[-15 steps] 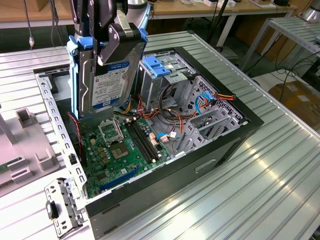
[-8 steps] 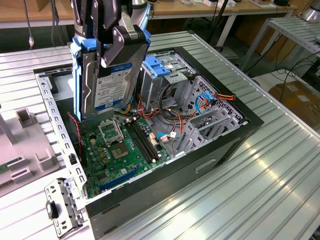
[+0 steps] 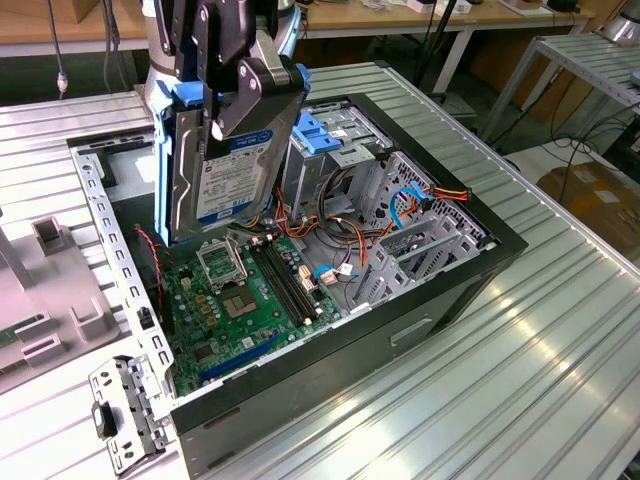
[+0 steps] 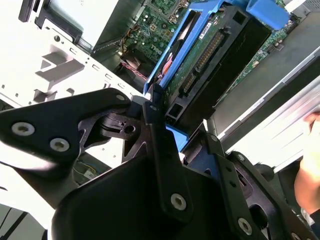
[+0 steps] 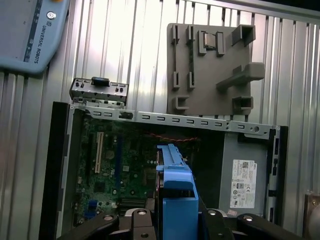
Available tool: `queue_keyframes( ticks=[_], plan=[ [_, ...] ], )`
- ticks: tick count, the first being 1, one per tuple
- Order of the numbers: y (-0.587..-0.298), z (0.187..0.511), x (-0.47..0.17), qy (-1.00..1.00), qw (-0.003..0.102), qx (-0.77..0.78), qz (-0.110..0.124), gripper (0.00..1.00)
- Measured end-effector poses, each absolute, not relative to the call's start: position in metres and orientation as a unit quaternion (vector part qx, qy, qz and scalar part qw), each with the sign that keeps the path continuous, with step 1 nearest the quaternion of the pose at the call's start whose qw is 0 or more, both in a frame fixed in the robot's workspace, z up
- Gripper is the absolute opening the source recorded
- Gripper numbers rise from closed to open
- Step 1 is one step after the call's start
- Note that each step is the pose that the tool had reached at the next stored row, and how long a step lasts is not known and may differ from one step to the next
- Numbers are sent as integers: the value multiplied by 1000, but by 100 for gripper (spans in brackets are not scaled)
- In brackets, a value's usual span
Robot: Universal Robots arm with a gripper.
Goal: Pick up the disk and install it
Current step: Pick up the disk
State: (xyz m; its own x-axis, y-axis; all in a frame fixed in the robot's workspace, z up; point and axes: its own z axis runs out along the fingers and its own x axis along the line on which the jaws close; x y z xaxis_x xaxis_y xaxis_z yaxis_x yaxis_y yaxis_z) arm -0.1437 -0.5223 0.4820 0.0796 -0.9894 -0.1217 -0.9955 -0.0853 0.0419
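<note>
Exterior view: gripper [image 3: 222, 115] fingers [image 3: 250, 90] clamped on the disk [image 3: 235, 180], held upright over the open case [image 3: 400, 320]. Second wrist view: disk [image 4: 215, 55] pinched between fingers [image 4: 156, 131]. First wrist view: disk [image 5: 175, 197] above the case's motherboard [image 5: 107, 170].

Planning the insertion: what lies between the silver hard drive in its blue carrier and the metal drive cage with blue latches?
In the exterior view the disk sits close beside the cage; only orange wires show between their lower parts.
</note>
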Motion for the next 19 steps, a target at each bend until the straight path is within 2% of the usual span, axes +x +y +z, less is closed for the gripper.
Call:
queue_keyframes(
  ticks=[19],
  plan=[
    [-536,482,-135,676,26,-734,59,37]
  ],
)
